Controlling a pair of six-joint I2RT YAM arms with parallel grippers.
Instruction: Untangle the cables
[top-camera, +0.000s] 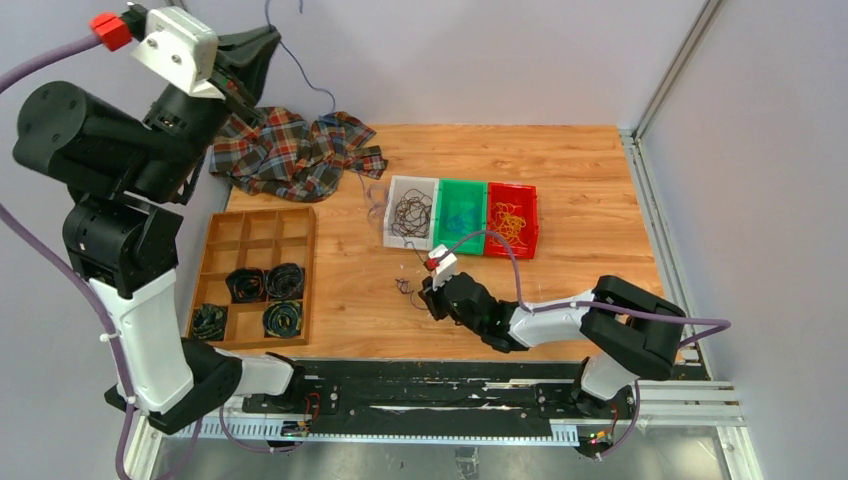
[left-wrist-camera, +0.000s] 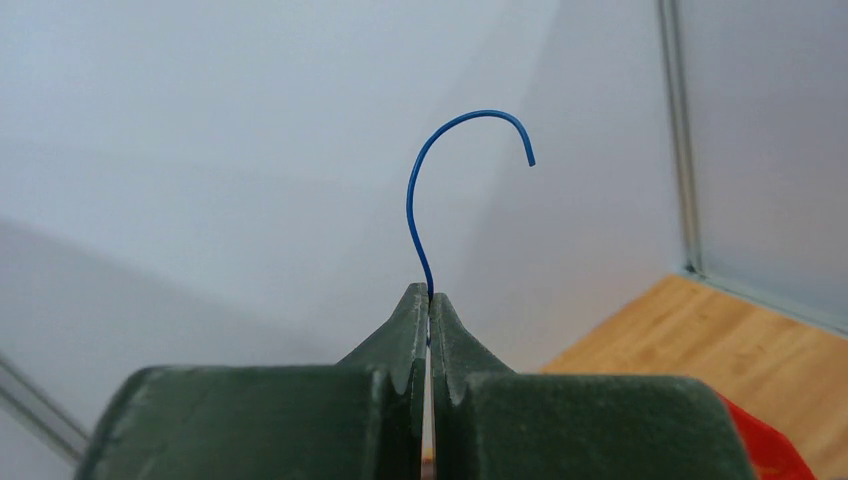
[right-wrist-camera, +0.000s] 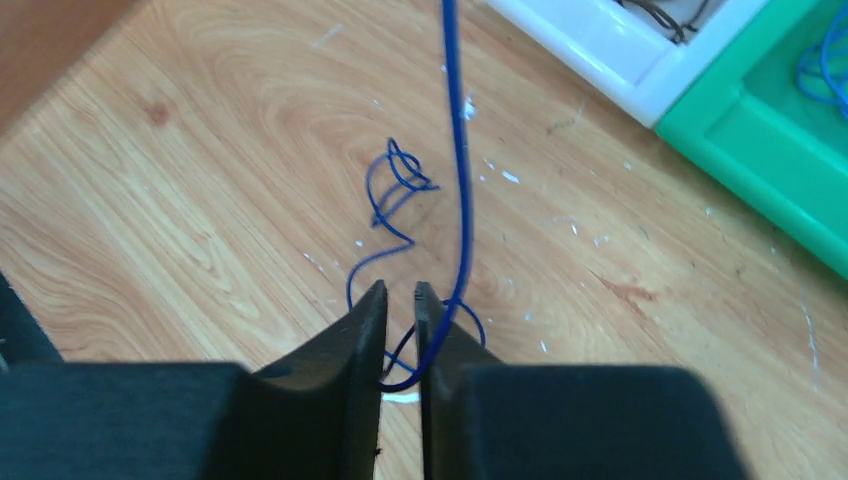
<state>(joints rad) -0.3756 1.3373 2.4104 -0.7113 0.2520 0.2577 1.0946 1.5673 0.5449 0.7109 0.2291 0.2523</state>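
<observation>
My left gripper (top-camera: 270, 38) is raised high at the back left, shut on the end of a thin blue cable (top-camera: 322, 95) that hangs down toward the table. The left wrist view shows its fingertips pinching that cable (left-wrist-camera: 412, 195), whose free end curls upward. My right gripper (top-camera: 428, 292) is low over the table's middle beside a small tangle (top-camera: 404, 288). In the right wrist view its jaws (right-wrist-camera: 400, 292) stand a narrow gap apart with a loop of blue cable (right-wrist-camera: 460, 180) between them. A knotted part (right-wrist-camera: 398, 185) lies on the wood just ahead.
Three bins stand behind the right gripper: a white bin (top-camera: 392, 215) with dark wires, a green bin (top-camera: 462, 184) and a red bin (top-camera: 533, 215) with yellow wires. A wooden compartment tray (top-camera: 215, 262) with black coils sits at the left, and a plaid cloth (top-camera: 290, 150) at the back.
</observation>
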